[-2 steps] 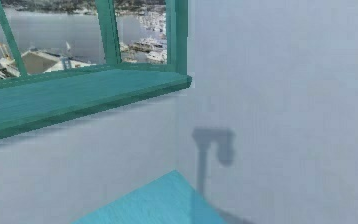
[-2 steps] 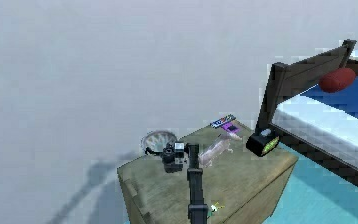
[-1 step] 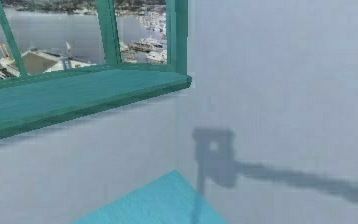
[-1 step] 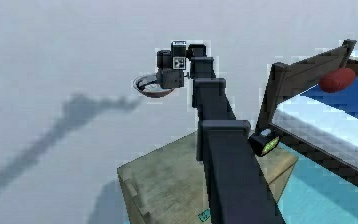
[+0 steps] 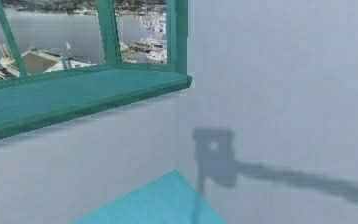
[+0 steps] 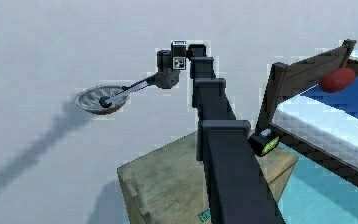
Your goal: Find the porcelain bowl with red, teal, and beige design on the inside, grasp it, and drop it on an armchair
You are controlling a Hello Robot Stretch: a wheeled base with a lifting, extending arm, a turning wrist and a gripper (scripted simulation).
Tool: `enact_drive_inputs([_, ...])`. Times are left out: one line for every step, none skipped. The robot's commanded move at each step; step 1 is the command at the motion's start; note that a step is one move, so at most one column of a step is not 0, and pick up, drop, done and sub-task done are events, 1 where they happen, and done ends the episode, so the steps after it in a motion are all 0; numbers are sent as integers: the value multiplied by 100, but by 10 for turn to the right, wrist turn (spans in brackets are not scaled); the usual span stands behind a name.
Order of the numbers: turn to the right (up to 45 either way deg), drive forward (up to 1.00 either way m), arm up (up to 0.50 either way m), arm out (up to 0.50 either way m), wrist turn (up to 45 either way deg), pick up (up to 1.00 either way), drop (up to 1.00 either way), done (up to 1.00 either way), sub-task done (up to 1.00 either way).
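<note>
The jaws hold the bowl [image 6: 103, 100] before the wall [image 6: 47, 45], perhaps a wooden table [image 6: 167, 175] below, a bed [image 6: 337, 118] beside.

The forward view sits close to a room corner, facing ahead and slightly down: window sill [image 5: 82, 95] upper left, pale wall [image 5: 277, 80] at right, teal floor [image 5: 147, 205] at bottom centre. The arm side view looks from the robot's body along the arm [image 6: 222, 130], bottom edge up to the gripper [image 6: 117, 95] at upper centre. Both views take in pale wall and teal floor
</note>
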Motion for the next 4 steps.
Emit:
enact_drive_inputs([0, 0, 0, 0, -450, 0, 0, 0, 0])
enact_drive_inputs([0, 0, 0, 0, -210, 0, 0, 0, 0])
enact_drive_inputs([0, 0, 0, -40, 0, 0, 0, 0, 0])
enact_drive_inputs([-450, 0, 0, 0, 0, 0, 0, 0, 0])
